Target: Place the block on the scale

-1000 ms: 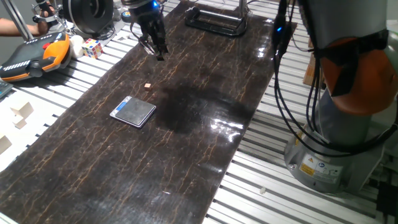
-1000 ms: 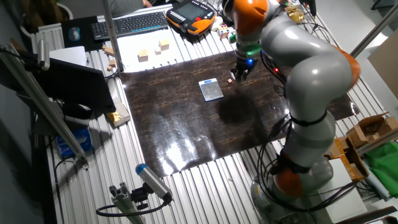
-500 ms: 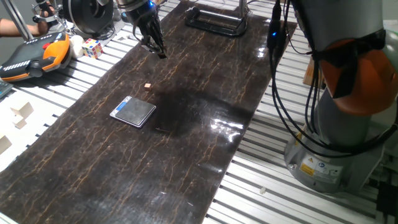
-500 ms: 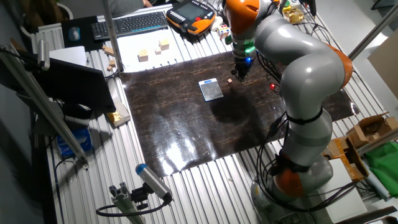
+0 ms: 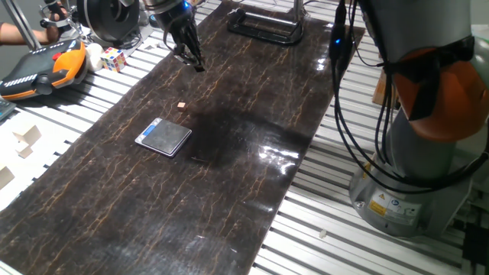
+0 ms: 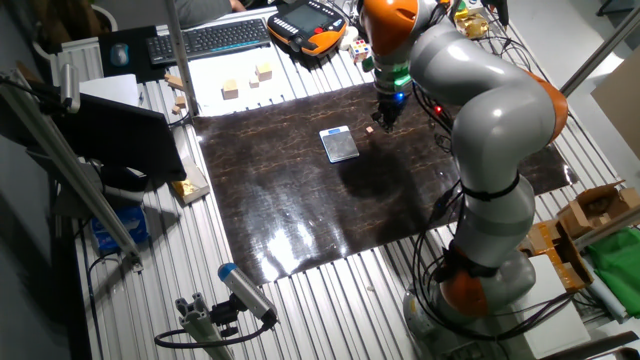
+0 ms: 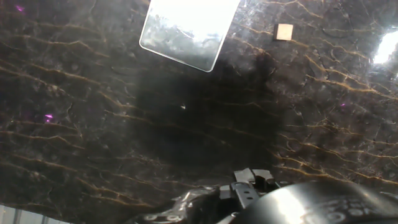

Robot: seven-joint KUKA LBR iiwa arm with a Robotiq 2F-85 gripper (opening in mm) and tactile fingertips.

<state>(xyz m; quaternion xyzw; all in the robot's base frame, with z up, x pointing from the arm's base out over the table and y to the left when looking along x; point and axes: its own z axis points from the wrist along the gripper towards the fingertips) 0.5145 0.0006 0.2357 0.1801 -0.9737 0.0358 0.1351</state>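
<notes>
Dark marbled counter (image 5: 229, 130) carries the scale (image 5: 163, 137) and, just beside it, the block (image 5: 181, 105), both lying apart from and below the raised fingers (image 5: 197, 66), which hold nothing; they are shut. The step looks like the approach: next, descend over the block and grasp it.

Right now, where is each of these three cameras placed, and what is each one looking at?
One fixed view: high above the table's end, looking along the dark mat; gripper far off, arm base at right.
The other fixed view: high up, looking down; whole arm shows.
Hand view: on the hand, facing down; hand housing at the bottom.
All three share the scale and block.
</notes>
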